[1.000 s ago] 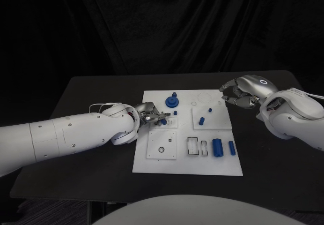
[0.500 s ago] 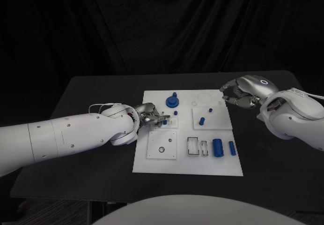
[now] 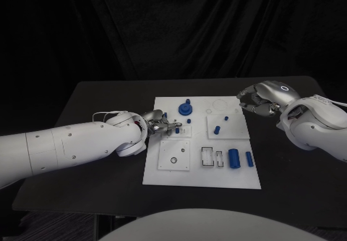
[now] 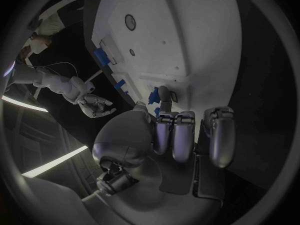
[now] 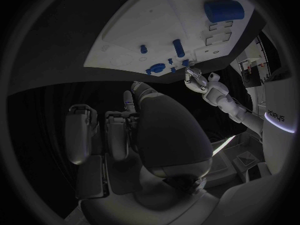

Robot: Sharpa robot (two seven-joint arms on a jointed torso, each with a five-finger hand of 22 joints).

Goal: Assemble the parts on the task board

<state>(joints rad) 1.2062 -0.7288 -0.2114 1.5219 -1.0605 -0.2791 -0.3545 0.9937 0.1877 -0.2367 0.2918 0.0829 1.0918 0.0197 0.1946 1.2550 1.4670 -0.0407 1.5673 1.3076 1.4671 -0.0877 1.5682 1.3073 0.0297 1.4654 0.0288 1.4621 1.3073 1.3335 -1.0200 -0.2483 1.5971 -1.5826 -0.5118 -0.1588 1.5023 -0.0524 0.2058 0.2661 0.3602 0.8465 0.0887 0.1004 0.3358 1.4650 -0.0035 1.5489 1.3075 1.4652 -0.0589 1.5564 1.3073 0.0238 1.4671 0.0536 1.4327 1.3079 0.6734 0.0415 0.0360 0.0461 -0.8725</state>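
Board (image 3: 202, 173): flat white plate, matte, rectangular, lying centre of frame on a black worktop (image 3: 94, 165). Raised square sub-plates on it; one at lower left of the board carries a small dark ring hole (image 3: 173, 160). Lower right of the board has slim rectangular slots (image 3: 207, 156), and beside them a fat blue cylinder (image 3: 232, 157) lying on its side, then a thinner blue rod (image 3: 248, 159) just right of it. Near the board's top edge stands a round blue stepped piece (image 3: 186, 108), disc-shaped with a knob on top. Small blue pegs (image 3: 216, 129) sit on the upper-right sub-plate.

Left robot hand (image 3: 160, 124), silver metal with smooth jointed fingers, reaches in from frame left over the board's left-middle part. Its fingertips are closed above a small blue part (image 4: 152, 94) on the board; in the left wrist view the other fingers are curled in side by side.

Right robot hand (image 3: 258, 99) hangs over the worktop just off the board's upper-right corner, fingers curled inward, nothing in them.
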